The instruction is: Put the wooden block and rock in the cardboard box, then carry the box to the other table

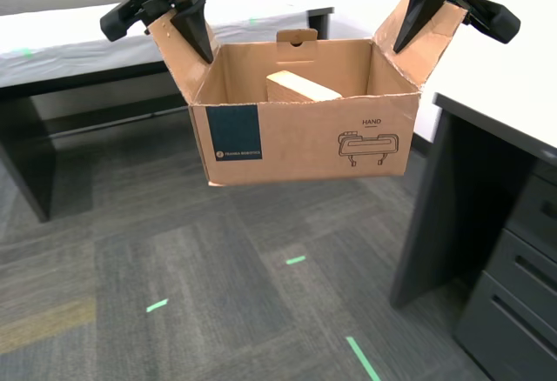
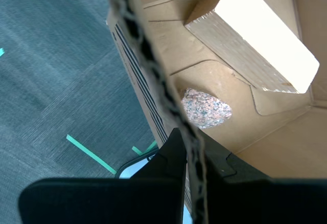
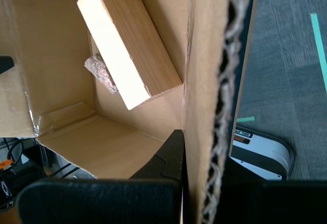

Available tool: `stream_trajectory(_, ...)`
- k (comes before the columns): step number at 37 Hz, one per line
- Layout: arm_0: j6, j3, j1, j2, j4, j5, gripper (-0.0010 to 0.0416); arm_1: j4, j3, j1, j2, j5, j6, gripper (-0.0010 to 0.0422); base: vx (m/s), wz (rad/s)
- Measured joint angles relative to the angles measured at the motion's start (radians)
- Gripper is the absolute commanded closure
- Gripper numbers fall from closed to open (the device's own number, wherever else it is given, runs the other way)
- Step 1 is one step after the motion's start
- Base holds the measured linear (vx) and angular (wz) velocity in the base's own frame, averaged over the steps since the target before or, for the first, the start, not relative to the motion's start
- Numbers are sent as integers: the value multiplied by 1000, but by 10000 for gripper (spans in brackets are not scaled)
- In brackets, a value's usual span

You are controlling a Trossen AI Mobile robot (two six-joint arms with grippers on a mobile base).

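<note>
Cardboard box (image 1: 305,142) is hanging above grey carpet in the exterior view, an arm pinching each side flap. My second gripper (image 2: 191,157) is showing fingers clamped on a flap, the rock (image 2: 205,108) lying inside. My first gripper (image 3: 202,157) is likewise gripping a flap, the wooden block (image 3: 127,40) leaning over the rock.

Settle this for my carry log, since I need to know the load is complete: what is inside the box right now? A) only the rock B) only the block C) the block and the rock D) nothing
C: both wrist views look down into the box and show the block with the rock beside it on the box floor; each gripper clamps a side flap.
</note>
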Motion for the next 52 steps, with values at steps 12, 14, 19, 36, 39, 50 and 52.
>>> stream_trajectory(12, -17, 0, 0, 0, 1, -1, 406, 27, -21, -2, 0, 0, -76, 413, 164, 38)
stream_trajectory(14, -18, 0, 0, 0, 3, 0, 406, 40, -21, -2, 0, 0, -100, 413, 159, -31)
stream_trajectory(19, -34, 0, 0, 0, 8, 0, 406, 58, -21, -2, 0, 0, -130, 413, 156, -52)
stream_trajectory(36, -46, 0, -2, 0, 11, 2, 406, 137, -21, -5, 0, -19, -224, 413, 145, -79)
stream_trajectory(39, -45, 0, -3, 0, 13, 2, 406, 142, -21, -5, 0, -19, -228, 413, 141, -72)
stream_trajectory(50, -45, 0, -3, 0, 18, 5, 406, 143, -21, -6, 0, -20, -244, 413, 141, -63)
stream_trajectory(52, -45, 0, -3, 0, 20, 5, 406, 144, -21, -7, 0, -20, -250, 413, 145, -47)
